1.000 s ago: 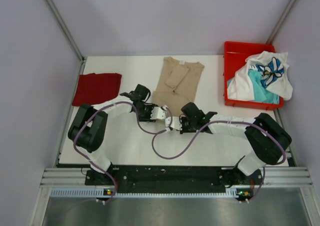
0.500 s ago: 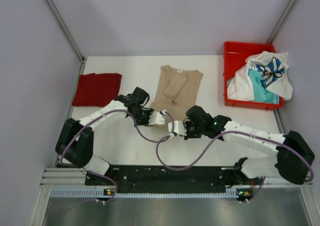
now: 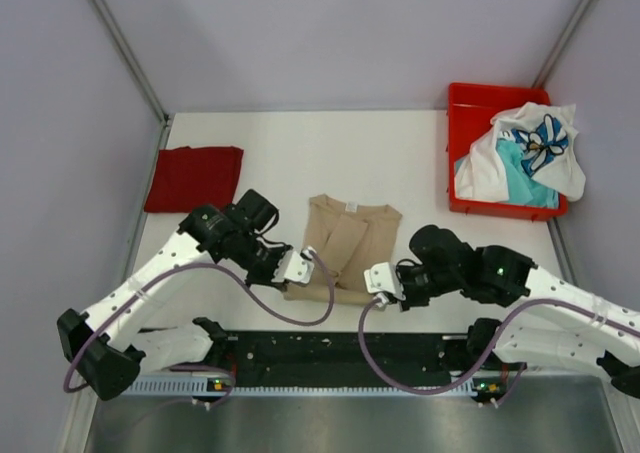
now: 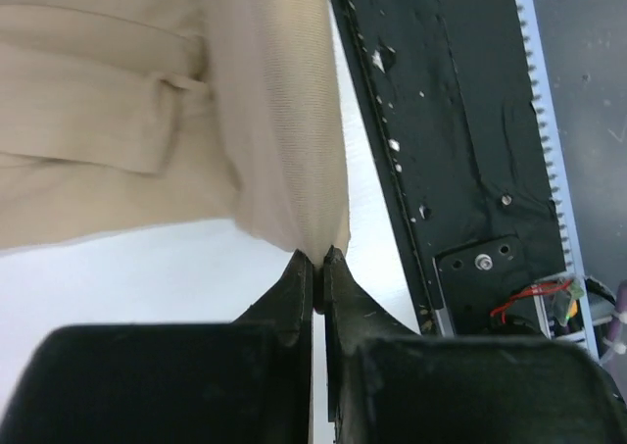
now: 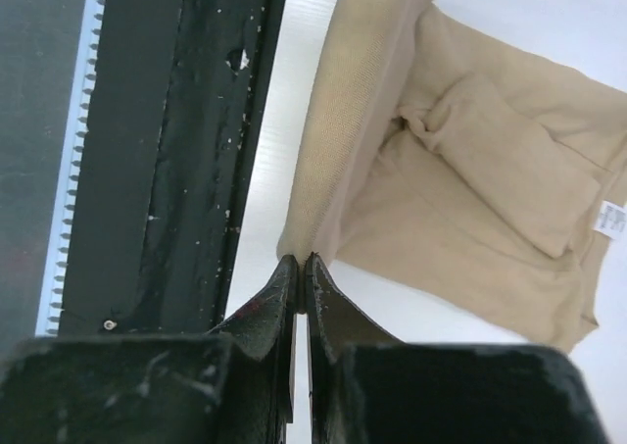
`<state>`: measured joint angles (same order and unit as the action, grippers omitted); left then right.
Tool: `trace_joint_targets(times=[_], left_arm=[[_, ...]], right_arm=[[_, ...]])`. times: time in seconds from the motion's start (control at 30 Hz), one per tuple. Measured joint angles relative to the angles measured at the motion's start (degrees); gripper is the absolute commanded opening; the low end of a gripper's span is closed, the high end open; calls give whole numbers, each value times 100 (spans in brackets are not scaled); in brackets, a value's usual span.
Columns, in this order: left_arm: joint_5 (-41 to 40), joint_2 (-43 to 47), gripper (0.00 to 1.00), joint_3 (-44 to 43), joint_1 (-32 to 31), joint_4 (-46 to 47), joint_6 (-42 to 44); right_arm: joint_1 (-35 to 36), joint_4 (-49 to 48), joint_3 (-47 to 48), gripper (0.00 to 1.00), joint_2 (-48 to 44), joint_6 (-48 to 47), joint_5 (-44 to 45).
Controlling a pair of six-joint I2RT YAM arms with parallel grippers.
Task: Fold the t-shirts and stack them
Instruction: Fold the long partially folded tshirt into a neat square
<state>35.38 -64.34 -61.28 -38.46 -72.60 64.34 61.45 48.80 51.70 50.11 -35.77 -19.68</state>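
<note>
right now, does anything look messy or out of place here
The white shirt with blue print is crumpled over the teal shirt in the red bin, spilling past its right rim. The tan shirt is just mid-fold, its near corners pinched by the left gripper and right gripper.

Red bin (image 3: 468, 103) on white table (image 3: 400, 143), far-right corner; black mounting plate (image 3: 300, 353) along table's near edge.

A robotics lab cell: plain panel walls (image 3: 340, 33) box in a white table (image 3: 400, 153) edged by an aluminium rail (image 3: 350, 386).
</note>
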Motion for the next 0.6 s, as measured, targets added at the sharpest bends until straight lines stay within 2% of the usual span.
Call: trace_joint_targets(times=[0.1, 0.23, 0.43, 0.6], left_arm=[[15, 7, 0, -428, 0, 26, -361], [-144, -310, 0, -758, 37, 251, -905], [-728, -1521, 0, -1244, 448, 1097, -1661], [-1014, -2695, 0, -2214, 826, 1443, -2055]], right_arm=[[-175, 94, 66, 0, -122, 90, -133], [-1169, -2, 92, 0, 55, 160, -297], [-2638, -651, 94, 0, 837, 396, -385], [-3134, -1222, 199, 0, 1764, 535, -212]])
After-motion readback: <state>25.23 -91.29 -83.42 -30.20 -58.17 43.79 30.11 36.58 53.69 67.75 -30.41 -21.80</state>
